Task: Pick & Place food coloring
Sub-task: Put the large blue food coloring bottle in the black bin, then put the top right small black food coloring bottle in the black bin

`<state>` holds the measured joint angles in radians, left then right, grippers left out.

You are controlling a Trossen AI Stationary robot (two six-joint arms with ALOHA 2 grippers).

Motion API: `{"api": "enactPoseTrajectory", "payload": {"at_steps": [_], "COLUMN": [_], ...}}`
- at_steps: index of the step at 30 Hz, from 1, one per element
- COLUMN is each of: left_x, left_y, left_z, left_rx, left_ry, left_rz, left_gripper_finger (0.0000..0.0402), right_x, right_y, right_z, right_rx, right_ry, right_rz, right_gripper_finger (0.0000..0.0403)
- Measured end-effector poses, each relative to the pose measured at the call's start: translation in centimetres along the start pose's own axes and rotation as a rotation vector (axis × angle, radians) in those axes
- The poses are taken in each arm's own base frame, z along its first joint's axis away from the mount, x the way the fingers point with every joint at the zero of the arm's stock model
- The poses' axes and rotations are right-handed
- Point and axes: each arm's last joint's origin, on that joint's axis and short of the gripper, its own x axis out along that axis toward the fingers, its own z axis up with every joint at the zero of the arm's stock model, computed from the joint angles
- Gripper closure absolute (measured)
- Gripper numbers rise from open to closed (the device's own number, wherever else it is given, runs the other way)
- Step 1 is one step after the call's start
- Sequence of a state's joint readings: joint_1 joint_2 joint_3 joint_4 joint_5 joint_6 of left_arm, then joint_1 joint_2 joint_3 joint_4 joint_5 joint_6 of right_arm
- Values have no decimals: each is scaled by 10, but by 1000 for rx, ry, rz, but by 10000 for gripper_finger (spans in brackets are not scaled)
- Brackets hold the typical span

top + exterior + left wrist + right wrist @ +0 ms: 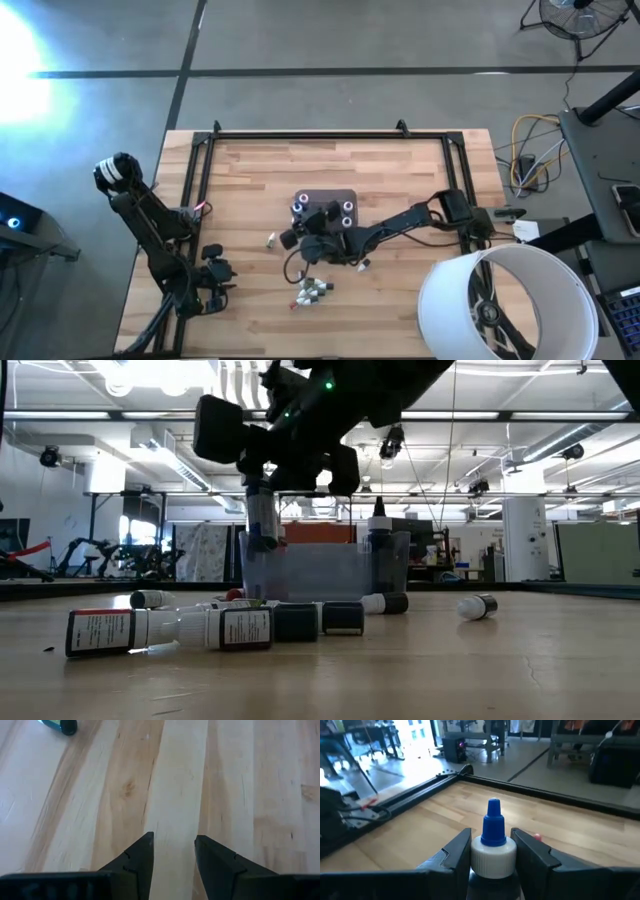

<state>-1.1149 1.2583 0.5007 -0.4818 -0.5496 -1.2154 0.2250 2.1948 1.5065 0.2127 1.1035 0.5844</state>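
Right gripper (491, 851) clamps a blue-tipped food coloring bottle (493, 845) upright above the grey tray (325, 197), ready for lowering; loose bottles (314, 291) lie at 6 o'clock. Left gripper (173, 851) waits, narrowly parted.

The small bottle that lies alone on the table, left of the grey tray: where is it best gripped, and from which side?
Probably best to take the lone bottle around the middle of its body, coming straight down from above, jaws across its narrow width. It lies on its side on the table, apart from the tray, so both long sides look free.
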Motion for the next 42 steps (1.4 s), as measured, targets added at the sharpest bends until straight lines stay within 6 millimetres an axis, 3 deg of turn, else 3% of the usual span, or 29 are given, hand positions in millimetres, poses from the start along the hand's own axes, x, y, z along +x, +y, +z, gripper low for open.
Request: {"api": "enactPoseTrajectory", "payload": {"at_steps": [10, 24, 35, 39, 42], "left_x": [0, 0, 0, 0, 0], "left_y": [1, 3, 3, 3, 3], "left_z": [-1, -2, -1, -1, -1], "left_rx": [13, 36, 31, 9, -26], "left_ry": [17, 27, 22, 19, 18], "left_rz": [1, 22, 25, 26, 27], "left_gripper_finger": [282, 282, 282, 282, 282], "right_x": [-3, -12, -25, -35, -49], "right_y": [-7, -5, -13, -22, -37], "right_z": [-13, -16, 20, 48, 76], "right_rx": [52, 31, -109, -181, -210], "right_ry": [55, 96, 47, 63, 191], "right_rz": [-36, 1, -63, -63, 20], "right_gripper_finger": [256, 227, 227, 227, 227]}}
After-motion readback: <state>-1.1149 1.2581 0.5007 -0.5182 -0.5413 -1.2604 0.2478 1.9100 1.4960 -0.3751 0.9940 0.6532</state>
